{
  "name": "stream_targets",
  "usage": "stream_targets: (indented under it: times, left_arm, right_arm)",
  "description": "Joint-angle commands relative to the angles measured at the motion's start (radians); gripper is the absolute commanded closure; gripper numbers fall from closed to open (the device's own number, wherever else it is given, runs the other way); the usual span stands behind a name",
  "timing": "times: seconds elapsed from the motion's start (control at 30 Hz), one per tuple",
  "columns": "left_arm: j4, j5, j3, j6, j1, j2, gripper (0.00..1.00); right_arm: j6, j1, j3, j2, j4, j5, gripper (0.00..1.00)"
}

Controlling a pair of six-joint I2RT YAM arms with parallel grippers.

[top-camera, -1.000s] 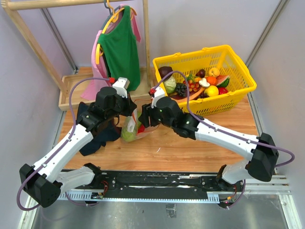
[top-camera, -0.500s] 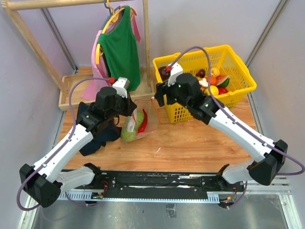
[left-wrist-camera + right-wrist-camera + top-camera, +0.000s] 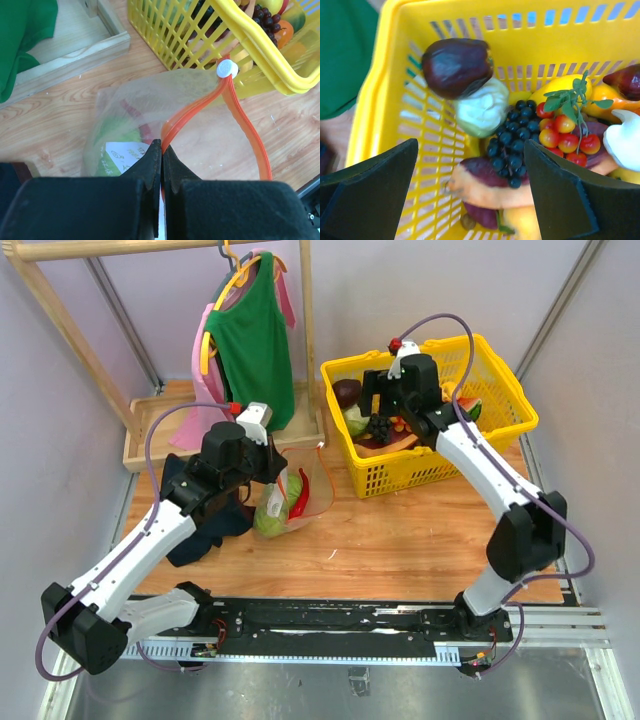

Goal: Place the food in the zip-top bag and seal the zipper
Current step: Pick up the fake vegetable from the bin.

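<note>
The left claw point(image 3: 161, 155) was clenched on the zipper point(image 3: 245, 125), with the bag point(image 3: 130, 105) gaping just ahead of it. Its film looked thin and slippery, so the stiffer strip seemed the better hold. Farther off, the right claw point(image 3: 470, 150) hung released above the basket point(image 3: 395, 90). The food point(image 3: 512, 140) below it looked light and hard.

Wooden bench point(image 3: 400, 540) enclosed by pale lilac walls point(image 3: 500, 280). Rear left: wooden clothes rack point(image 3: 308, 330) on a tray base point(image 3: 145, 435), carrying green point(image 3: 255, 350) and pink point(image 3: 195, 420) garments. Near edge: grey metal surface point(image 3: 300, 690), possibly floor. Lighting even.
</note>
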Motion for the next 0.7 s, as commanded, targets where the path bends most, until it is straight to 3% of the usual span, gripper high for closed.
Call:
stream_targets:
  times: [0.0,0.33,0.67]
  left_arm:
    - [0.029,-0.013,-0.007,0.008,0.004,0.016,1.0]
    - [0.026,-0.01,-0.004,0.01,0.004,0.043,1.0]
    - [0.023,-0.012,-0.001,0.013,0.004,0.063,1.0]
  right_arm:
    - [0.114,-0.056,0.062,0.112,0.112,-0.075,0.11]
    - [0.273,-0.087,0.166,0.349,0.344,-0.173,0.0]
    - [0.399,-0.093,0.227,0.525,0.514,-0.234,0.0]
